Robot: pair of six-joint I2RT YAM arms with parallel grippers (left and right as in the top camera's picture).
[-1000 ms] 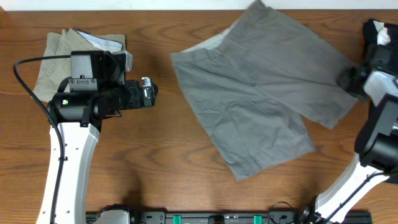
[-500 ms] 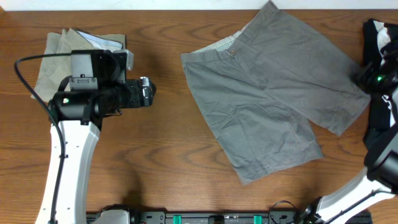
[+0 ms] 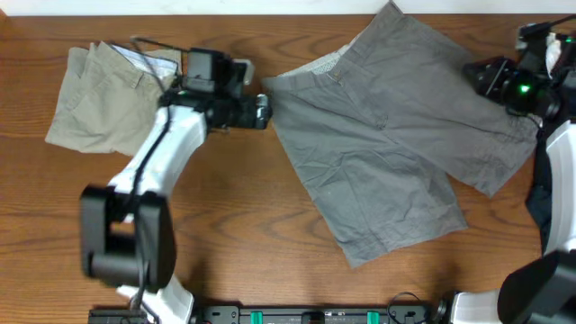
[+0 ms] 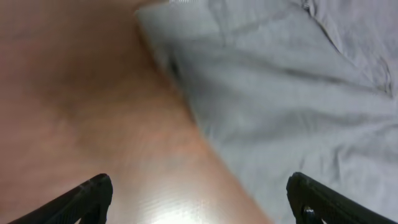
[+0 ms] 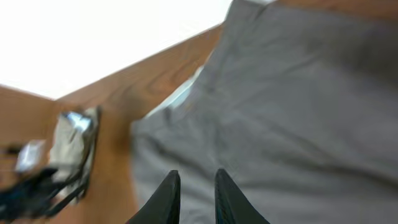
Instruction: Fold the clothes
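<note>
No text, label, brand, number or sign could be read in any view. The grey shorts [image 3: 378, 153], the beige shorts [image 3: 90, 112] and the tabletop [image 3: 252, 243] showed no legible marking. Both wrist views were too blurred to show fine print.
</note>
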